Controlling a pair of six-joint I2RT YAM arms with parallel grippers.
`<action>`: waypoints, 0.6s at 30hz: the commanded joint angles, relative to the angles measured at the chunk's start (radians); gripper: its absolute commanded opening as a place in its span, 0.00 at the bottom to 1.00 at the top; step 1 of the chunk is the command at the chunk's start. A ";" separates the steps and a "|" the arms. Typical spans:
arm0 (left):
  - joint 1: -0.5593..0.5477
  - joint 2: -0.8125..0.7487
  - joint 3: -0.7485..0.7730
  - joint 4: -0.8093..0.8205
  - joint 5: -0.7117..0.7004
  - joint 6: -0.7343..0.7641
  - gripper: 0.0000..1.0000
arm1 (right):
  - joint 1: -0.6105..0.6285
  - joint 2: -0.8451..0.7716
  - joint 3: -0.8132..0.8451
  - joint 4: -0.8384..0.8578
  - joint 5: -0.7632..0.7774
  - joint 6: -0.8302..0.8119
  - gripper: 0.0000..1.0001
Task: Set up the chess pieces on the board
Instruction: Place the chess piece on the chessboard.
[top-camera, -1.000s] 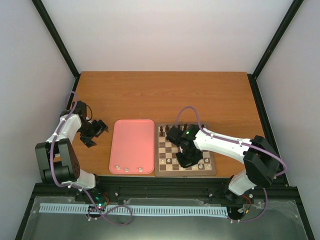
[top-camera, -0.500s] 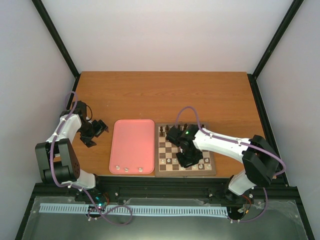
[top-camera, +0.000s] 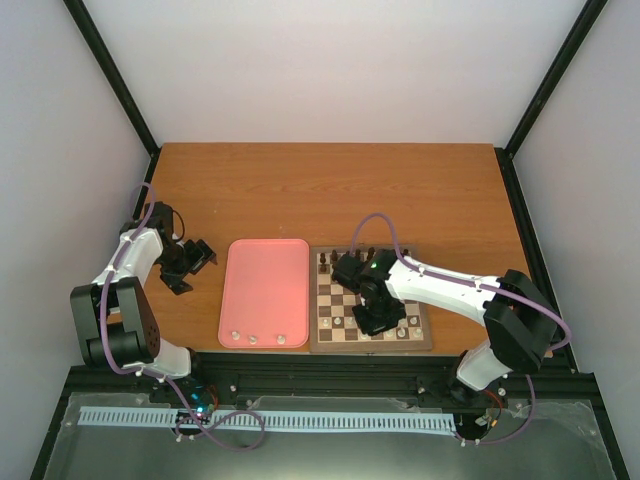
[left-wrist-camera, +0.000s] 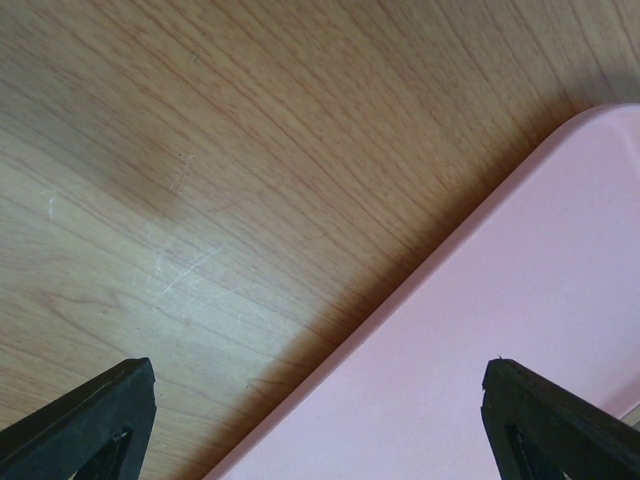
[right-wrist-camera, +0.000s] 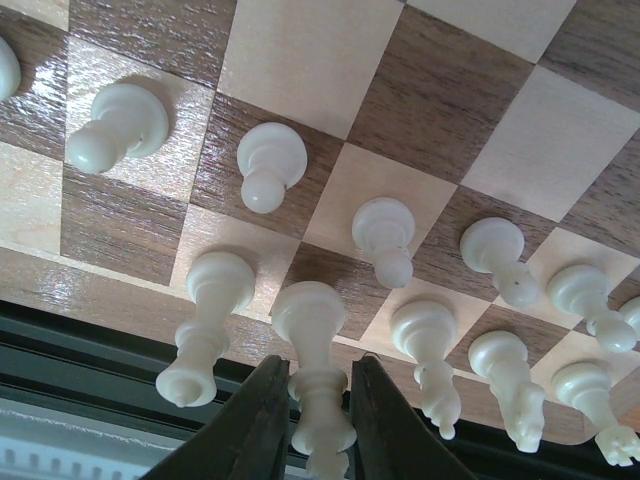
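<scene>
**Right arm at the board's near row.** The right gripper (right-wrist-camera: 318, 425) hangs low over the near edge of the board (top-camera: 338, 285). Its two dark fingers (right-wrist-camera: 262, 425) straddle the head of a white piece (right-wrist-camera: 312, 330). The jaws stand a little apart, one on each side. The wrist view does not settle whether they pinch the piece or merely flank it.

The piece stands upright on a dark square in the row nearest the arms, its base flat on the wood. Its long axis rises straight from the board, and its head points up into the gap between the fingers.

Other tall pieces (right-wrist-camera: 205, 320) stand upright in the same row, one on one side and at least three on the other. In the next row in, a line of white pawns (right-wrist-camera: 268, 160) is upright too, each on its own square.

From above, the right arm reaches across the board, which lies roughly square to the edges of the table (top-camera: 330, 190), near its front. The board sits just beside a pink tray (top-camera: 265, 280), whose long axis runs from near to far. Dark pieces (top-camera: 325, 262) stand at the board's far edge. Three white specks (top-camera: 254, 339) sit in a row along the tray's near edge, too small to tell whether they stand or lie.

The left gripper (top-camera: 192, 262) hovers over bare table just left of the tray, well apart from the board. Its fingertips (left-wrist-camera: 90, 410) are spread wide and hold nothing, with the tray's edge showing between them.
</scene>
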 joint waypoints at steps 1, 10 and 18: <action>-0.004 0.000 0.026 0.008 0.002 -0.007 1.00 | -0.005 0.006 -0.011 -0.007 0.016 0.007 0.18; -0.004 -0.002 0.023 0.007 0.001 -0.007 1.00 | -0.004 -0.003 -0.018 -0.013 0.013 0.009 0.18; -0.004 -0.002 0.022 0.010 0.002 -0.008 1.00 | -0.004 -0.008 -0.014 -0.030 0.029 0.010 0.18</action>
